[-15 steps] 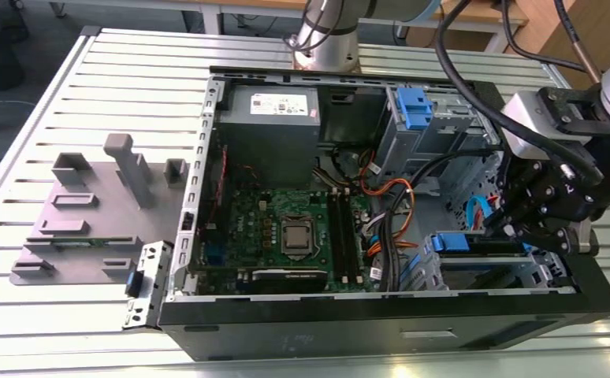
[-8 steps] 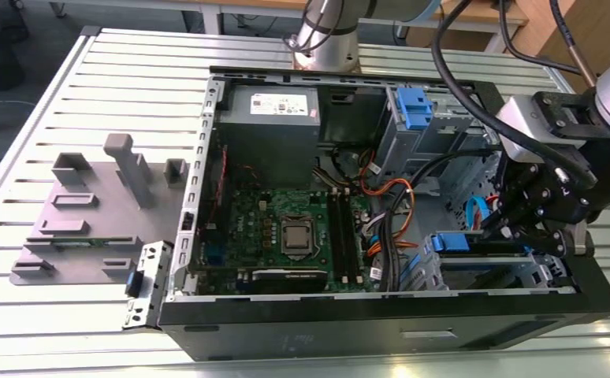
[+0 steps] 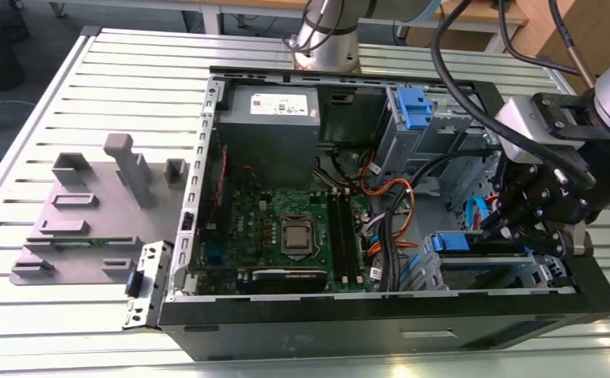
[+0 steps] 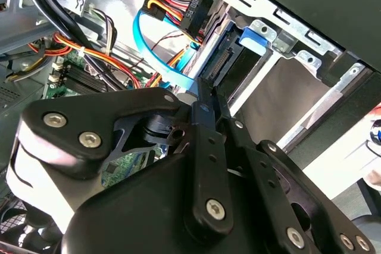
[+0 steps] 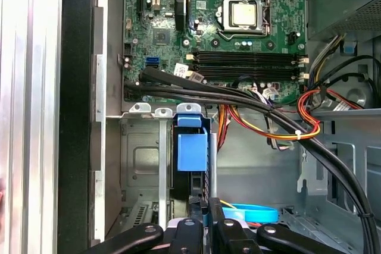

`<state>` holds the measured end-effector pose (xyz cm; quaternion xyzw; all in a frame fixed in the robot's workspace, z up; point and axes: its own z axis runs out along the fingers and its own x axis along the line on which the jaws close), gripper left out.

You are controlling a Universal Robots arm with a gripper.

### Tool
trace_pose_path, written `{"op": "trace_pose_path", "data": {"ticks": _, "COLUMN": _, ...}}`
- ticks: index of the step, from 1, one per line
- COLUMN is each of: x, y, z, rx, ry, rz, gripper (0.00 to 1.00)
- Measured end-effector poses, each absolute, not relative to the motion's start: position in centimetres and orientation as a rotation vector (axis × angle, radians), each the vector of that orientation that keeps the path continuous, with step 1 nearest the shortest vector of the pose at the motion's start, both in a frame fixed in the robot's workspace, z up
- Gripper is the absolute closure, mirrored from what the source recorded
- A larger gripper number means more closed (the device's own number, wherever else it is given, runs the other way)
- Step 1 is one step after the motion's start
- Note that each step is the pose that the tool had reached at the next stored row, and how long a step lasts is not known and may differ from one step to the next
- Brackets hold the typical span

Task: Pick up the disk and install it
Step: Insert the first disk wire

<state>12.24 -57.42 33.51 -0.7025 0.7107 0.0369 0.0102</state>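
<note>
Jaws just above the disk [image 5: 191,153]

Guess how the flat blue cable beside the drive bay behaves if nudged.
The flat blue cable is a thin ribbon bent in a loose curve, so it is probably floppy and light, flexing aside rather than resisting. It runs close to the bundled wires, so it may snag or spring back.
</note>
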Motion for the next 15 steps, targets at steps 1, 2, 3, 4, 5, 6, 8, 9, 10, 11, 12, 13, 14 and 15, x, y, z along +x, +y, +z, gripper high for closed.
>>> {"op": "trace_pose_path", "data": {"ticks": 1, "x": 12.23, "y": -57.42, "z": 33.47, "rx": -2.193, "ry": 2.218, "rz": 0.115, "gripper": 0.84}}
{"op": "trace_pose_path", "data": {"ticks": 2, "x": 12.23, "y": -57.42, "z": 33.42, "rx": -2.193, "ry": 2.218, "rz": 0.115, "gripper": 0.84}}
{"op": "trace_pose_path", "data": {"ticks": 3, "x": 12.23, "y": -57.42, "z": 33.35, "rx": -2.193, "ry": 2.218, "rz": 0.115, "gripper": 0.84}}
{"op": "trace_pose_path", "data": {"ticks": 4, "x": 12.23, "y": -57.42, "z": 33.25, "rx": -2.193, "ry": 2.218, "rz": 0.115, "gripper": 0.84}}
{"op": "trace_pose_path", "data": {"ticks": 5, "x": 12.23, "y": -57.42, "z": 33.17, "rx": -2.193, "ry": 2.218, "rz": 0.115, "gripper": 0.84}}
{"op": "trace_pose_path", "data": {"ticks": 6, "x": 12.23, "y": -57.42, "z": 33.08, "rx": -2.193, "ry": 2.218, "rz": 0.115, "gripper": 0.84}}
{"op": "trace_pose_path", "data": {"ticks": 8, "x": 12.23, "y": -57.42, "z": 33.05, "rx": -2.193, "ry": 2.219, "rz": 0.115, "gripper": 0.84}}
{"op": "trace_pose_path", "data": {"ticks": 9, "x": 12.23, "y": -57.42, "z": 33.04, "rx": -2.193, "ry": 2.219, "rz": 0.115, "gripper": 0.84}}
{"op": "trace_pose_path", "data": {"ticks": 10, "x": 12.23, "y": -57.42, "z": 33.01, "rx": -2.193, "ry": 2.218, "rz": 0.115, "gripper": 0.84}}
{"op": "trace_pose_path", "data": {"ticks": 11, "x": 12.23, "y": -57.42, "z": 33.00, "rx": -2.193, "ry": 2.218, "rz": 0.115, "gripper": 0.84}}
{"op": "trace_pose_path", "data": {"ticks": 12, "x": 12.23, "y": -57.42, "z": 33.00, "rx": -2.193, "ry": 2.218, "rz": 0.115, "gripper": 0.84}}
{"op": "trace_pose_path", "data": {"ticks": 13, "x": 12.23, "y": -57.42, "z": 32.97, "rx": -2.193, "ry": 2.218, "rz": 0.115, "gripper": 0.84}}
{"op": "trace_pose_path", "data": {"ticks": 14, "x": 12.23, "y": -57.42, "z": 32.93, "rx": -2.193, "ry": 2.218, "rz": 0.115, "gripper": 0.84}}
{"op": "trace_pose_path", "data": {"ticks": 15, "x": 12.23, "y": -57.42, "z": 32.93, "rx": -2.193, "ry": 2.218, "rz": 0.115, "gripper": 0.84}}
